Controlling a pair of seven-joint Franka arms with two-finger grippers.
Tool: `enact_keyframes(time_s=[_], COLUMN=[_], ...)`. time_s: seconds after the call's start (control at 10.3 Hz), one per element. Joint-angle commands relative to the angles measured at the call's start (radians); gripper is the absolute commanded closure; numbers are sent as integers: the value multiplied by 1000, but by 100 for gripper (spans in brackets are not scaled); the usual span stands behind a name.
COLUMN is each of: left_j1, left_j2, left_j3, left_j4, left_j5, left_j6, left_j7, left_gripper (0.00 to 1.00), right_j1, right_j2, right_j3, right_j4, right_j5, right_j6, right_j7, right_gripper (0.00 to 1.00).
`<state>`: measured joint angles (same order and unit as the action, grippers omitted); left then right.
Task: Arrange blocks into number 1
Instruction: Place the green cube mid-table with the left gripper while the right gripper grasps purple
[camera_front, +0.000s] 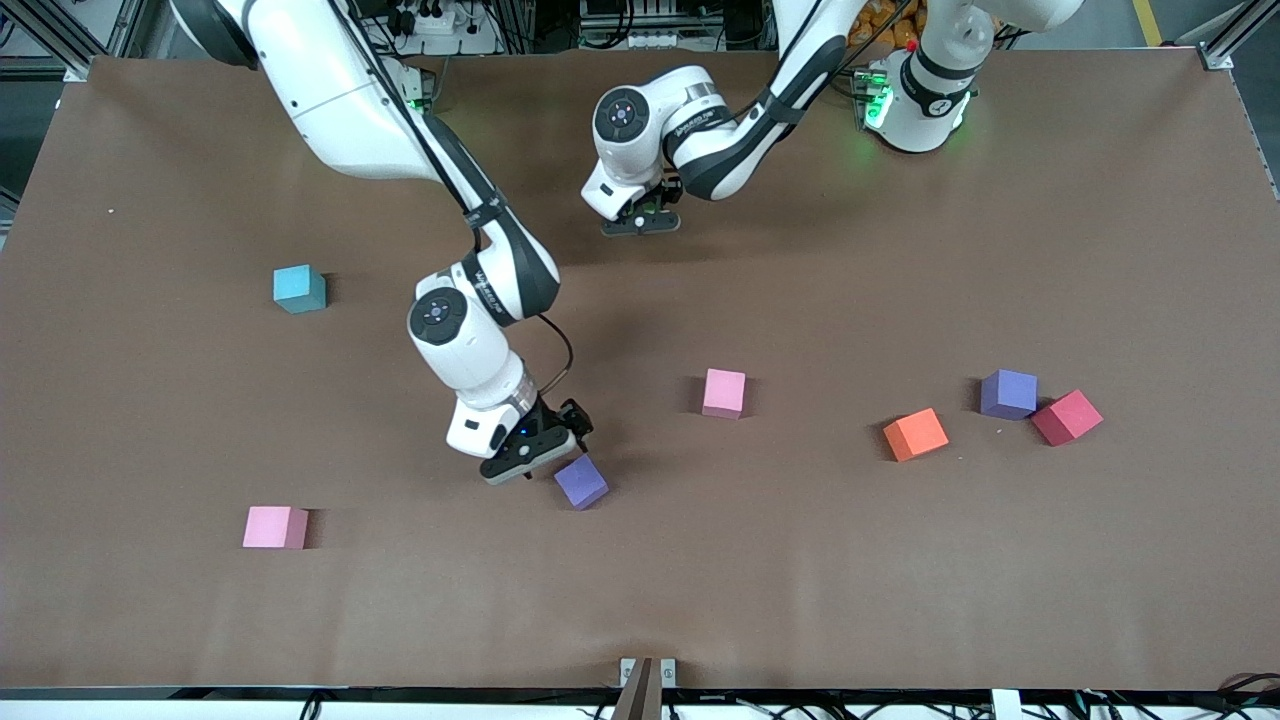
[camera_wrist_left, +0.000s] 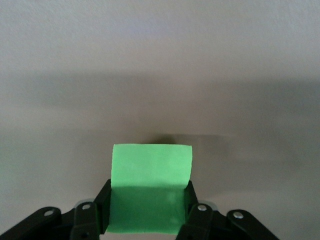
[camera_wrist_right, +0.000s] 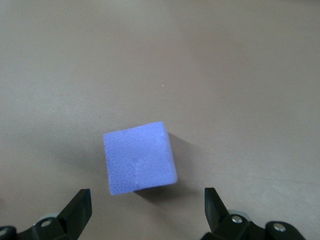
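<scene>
Two hands were at work: the left hand (camera_wrist_left: 147, 220) was clamped on the green block (camera_wrist_left: 150, 192) above the table (camera_front: 900, 600) near the arms' bases, seemingly ready for placing, while the right hand (camera_front: 535, 452), fingers apart, hovered just beside a purple block (camera_front: 581, 481), likely its next pick.

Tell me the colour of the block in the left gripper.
Green block; it shows best in the left wrist view.
</scene>
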<state>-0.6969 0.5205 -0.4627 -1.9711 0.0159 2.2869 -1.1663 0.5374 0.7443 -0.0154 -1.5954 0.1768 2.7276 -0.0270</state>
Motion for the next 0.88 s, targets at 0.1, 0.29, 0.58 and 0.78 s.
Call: enact_keyframes(time_s=[0.1, 0.29, 0.58, 0.78], left_j1=[-1, 0, 7, 8], left_j2=[-16, -11, 12, 10], left_j3=[-27, -30, -27, -27], left_j4=[-37, -37, -29, -25], left_j5=[67, 101, 107, 107], left_j6=[34, 55, 65, 63], left_j7=[-32, -32, -32, -33], left_gripper=[100, 100, 1, 0], right_j1=[30, 33, 35, 33], right_j2=[78, 92, 96, 98], right_j3=[-3, -6, -34, -60], right_j4=[83, 94, 100, 113], right_j5=[16, 13, 10, 12], right_j6=[23, 26, 27, 26], right_j7=[-13, -20, -48, -76], right_gripper=[0, 0, 0, 0])
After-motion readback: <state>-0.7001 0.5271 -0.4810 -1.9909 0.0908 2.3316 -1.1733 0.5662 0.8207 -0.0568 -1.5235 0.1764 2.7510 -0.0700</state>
